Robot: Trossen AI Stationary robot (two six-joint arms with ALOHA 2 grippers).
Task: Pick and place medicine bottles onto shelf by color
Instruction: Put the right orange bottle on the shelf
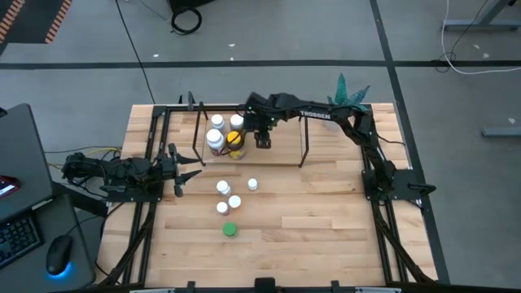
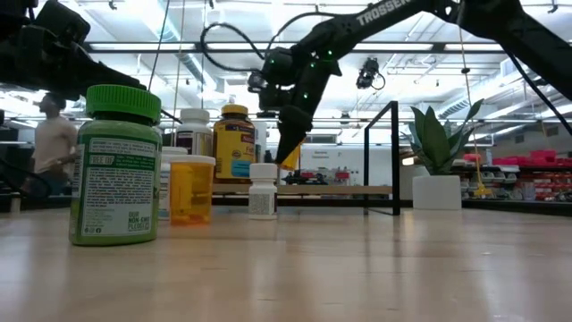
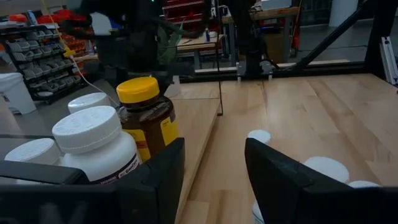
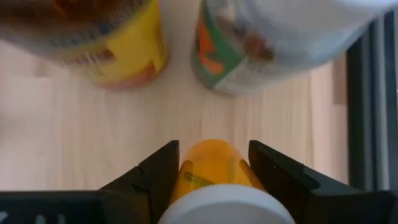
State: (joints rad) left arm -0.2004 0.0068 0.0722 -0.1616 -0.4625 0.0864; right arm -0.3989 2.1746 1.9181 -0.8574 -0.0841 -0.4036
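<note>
The shelf [image 1: 281,157], black rods on a light wood base, stands at the table's far middle. Several medicine bottles stand at its left end, among them a brown one with a yellow cap [image 1: 234,139] and white ones [image 1: 215,138]. My right gripper [image 1: 262,140] hangs over the shelf base beside them, shut on an orange bottle [image 4: 211,163] with a white cap. Loose white-capped bottles [image 1: 234,201] and a green-capped bottle [image 1: 230,230] stand on the table in front of the shelf. My left gripper [image 1: 186,171] waits open at the table's left, touching nothing. My right gripper pinches the orange bottle's body [image 4: 186,171] just under its white cap [image 4: 227,205], one finger on each side. The fingers slant steeply down from above. The bottle lies along them, bottom end down [image 2: 290,159], lifted clear above the shelf base.
A potted plant [image 1: 348,89] stands at the shelf's far right corner. The shelf's middle and right part [image 1: 285,134] hold no bottles. An upright rod [image 1: 305,138] stands right of my right gripper. In the low view, an orange bottle [image 2: 190,188] and a small white one [image 2: 262,190] stand among the loose bottles.
</note>
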